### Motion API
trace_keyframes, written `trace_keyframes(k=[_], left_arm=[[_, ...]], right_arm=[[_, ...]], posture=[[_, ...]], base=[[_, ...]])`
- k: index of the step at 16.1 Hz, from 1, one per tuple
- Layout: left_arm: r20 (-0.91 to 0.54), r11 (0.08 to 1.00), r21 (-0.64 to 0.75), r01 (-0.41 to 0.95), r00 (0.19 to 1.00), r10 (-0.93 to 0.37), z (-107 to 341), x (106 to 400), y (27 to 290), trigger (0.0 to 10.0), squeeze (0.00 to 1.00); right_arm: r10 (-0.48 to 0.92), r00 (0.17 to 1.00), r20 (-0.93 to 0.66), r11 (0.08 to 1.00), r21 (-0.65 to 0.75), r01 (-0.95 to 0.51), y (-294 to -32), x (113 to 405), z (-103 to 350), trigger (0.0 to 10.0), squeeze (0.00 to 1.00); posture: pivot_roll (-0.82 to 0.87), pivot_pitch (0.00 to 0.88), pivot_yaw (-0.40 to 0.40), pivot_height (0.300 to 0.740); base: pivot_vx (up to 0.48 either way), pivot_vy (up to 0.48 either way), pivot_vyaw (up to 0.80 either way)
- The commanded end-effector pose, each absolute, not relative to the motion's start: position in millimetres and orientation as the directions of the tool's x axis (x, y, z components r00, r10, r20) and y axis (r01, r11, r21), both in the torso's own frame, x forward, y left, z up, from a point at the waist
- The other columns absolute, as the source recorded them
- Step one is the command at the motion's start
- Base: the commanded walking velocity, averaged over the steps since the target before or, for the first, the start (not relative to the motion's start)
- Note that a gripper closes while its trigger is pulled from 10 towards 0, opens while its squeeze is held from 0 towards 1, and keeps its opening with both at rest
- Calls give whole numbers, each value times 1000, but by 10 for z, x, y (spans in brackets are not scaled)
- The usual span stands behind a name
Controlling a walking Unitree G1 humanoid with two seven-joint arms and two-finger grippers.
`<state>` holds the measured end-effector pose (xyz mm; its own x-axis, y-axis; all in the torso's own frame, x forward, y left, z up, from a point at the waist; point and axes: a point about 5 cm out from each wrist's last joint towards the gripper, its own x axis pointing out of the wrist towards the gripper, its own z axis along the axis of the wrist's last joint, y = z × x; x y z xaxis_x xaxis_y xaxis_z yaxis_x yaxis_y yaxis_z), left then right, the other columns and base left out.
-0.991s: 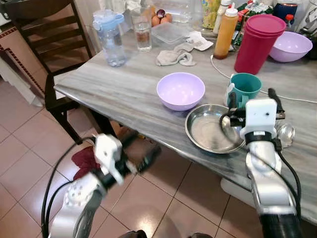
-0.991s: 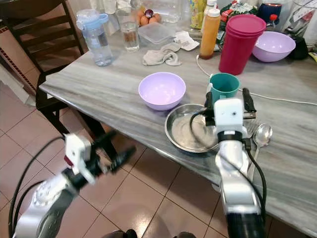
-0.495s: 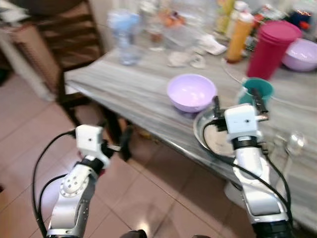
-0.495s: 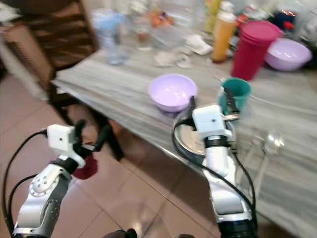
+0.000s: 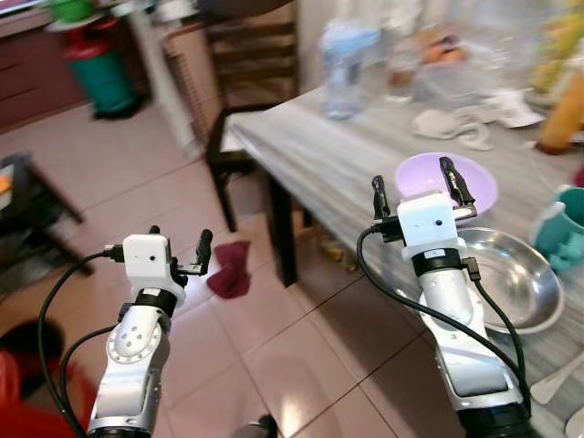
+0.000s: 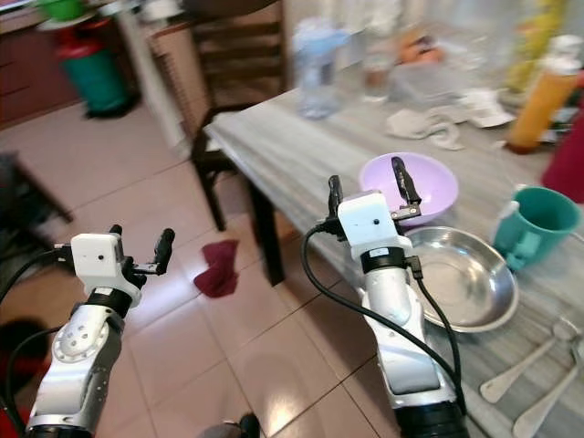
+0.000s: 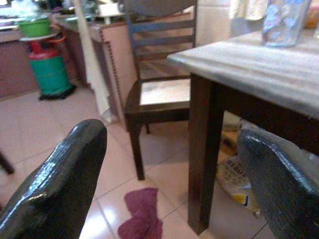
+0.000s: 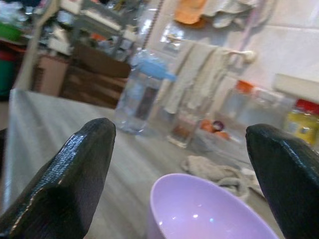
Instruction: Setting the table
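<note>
A: What is the biggest thing in front of the robot?

B: The grey marble-patterned table point(image 6: 301, 146), with a dark wooden chair point(image 5: 260, 64) at its far corner. A red cloth point(image 5: 230, 268) lies on the tiled floor beside the table leg.

A: And what stands on the table?

B: Near the edge sit a steel plate point(image 6: 461, 278) and, just behind it, a lilac bowl point(image 6: 429, 178). A teal mug point(image 6: 538, 224) stands beside the plate, and spoons point(image 6: 516, 370) lie at the near edge. Further back are a blurred water bottle point(image 6: 315, 68) and an orange squeeze bottle point(image 6: 538, 105).

A: The arms?

B: The right gripper point(image 6: 370, 187) hovers before the lilac bowl, fingers spread wide, holding nothing. The left gripper point(image 6: 137, 246) hangs over the floor, well apart from the table, likewise spread and empty.
</note>
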<state>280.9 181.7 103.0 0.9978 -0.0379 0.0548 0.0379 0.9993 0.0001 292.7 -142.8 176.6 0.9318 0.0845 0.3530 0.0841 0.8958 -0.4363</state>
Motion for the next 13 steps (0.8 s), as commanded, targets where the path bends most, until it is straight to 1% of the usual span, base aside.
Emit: trace_keyframes(k=[1, 6, 9, 11, 13], left_arm=[[47, 999, 27, 21, 999, -22, 1006, 2810, 1850, 10000, 0], [21, 989, 109, -101, 995, 99, 867, 2804, 2011, 10000, 0], [-1, 981, 135, -140, 990, 141, 773, 2782, 2079, 10000, 0], [-17, 973, 159, -166, 985, 171, 688, 2760, 2122, 10000, 0], [-62, 969, 177, -172, 981, 185, 552, 2707, 2155, 10000, 0]], right_arm=[[109, 926, 361, 902, -427, 61, -1381, 2921, 1785, 10000, 0], [164, 928, 336, 912, -410, -13, -1298, 2911, 1726, 10000, 0], [163, 941, 296, 926, -376, -42, -1298, 2925, 1641, 10000, 0], [148, 956, 253, 936, -348, -52, -1337, 2941, 1525, 10000, 0], [155, 966, 207, 938, -336, -78, -1344, 2952, 1396, 10000, 0]], posture=[[-112, 62, 51, 740], [-113, 58, 46, 740], [-113, 56, 47, 740], [-110, 53, 45, 740], [-102, 48, 41, 740]], base=[[0, 0, 800], [0, 0, 800], [0, 0, 800], [0, 0, 594], [0, 0, 556]])
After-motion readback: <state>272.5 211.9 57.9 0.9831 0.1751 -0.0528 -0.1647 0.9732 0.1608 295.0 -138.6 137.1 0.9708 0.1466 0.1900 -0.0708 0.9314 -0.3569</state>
